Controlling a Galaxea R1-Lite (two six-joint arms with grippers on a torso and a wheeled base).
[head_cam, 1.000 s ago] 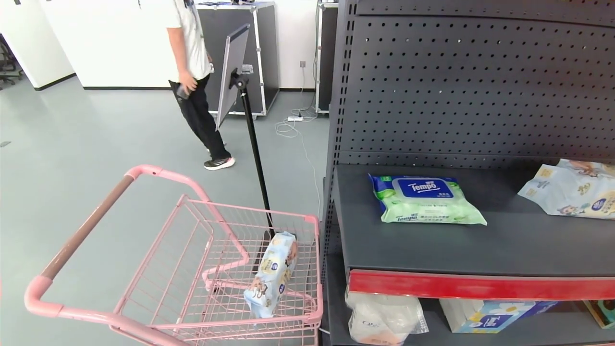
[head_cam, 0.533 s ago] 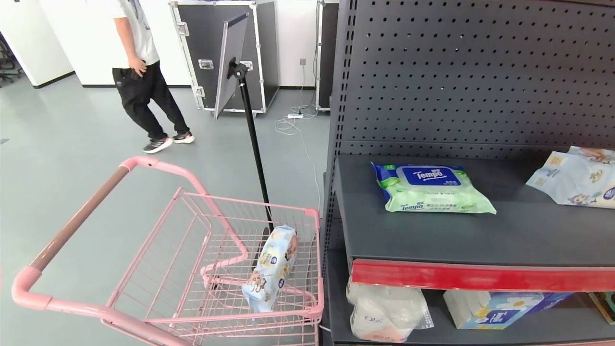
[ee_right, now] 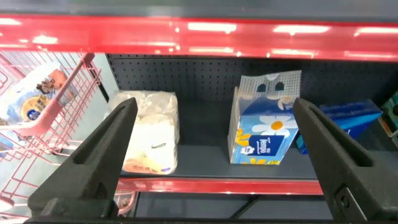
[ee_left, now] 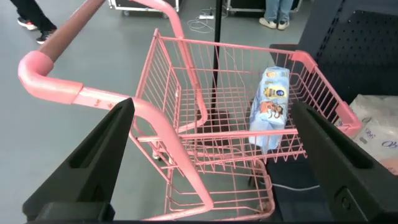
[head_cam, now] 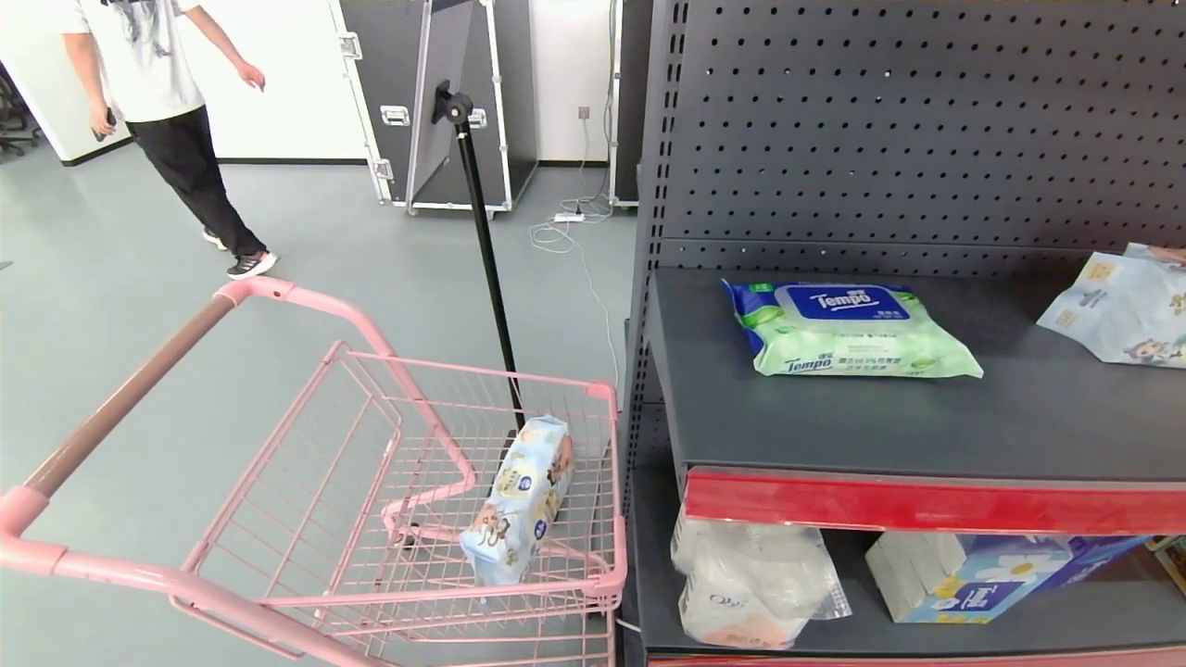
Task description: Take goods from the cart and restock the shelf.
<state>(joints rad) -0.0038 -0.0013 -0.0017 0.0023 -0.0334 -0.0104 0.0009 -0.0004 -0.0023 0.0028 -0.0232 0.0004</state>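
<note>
A pale blue wipes pack stands on edge at the right end of the pink cart. In the left wrist view my left gripper hangs open above the cart, with the pack farther off and nothing between its fingers. My right gripper is open too, facing the lower shelf below the red shelf edge. On the upper shelf lie a green and blue wipes pack and, at the far right, another pale blue pack.
The lower shelf holds a white pack of rolls and a blue tissue box. A black pole stand rises just behind the cart. The cart's handle is on the left, close to me.
The head camera has shifted, so cart and shelf sit differently in the picture. The pack in the cart and the goods on the shelf keep their places.
</note>
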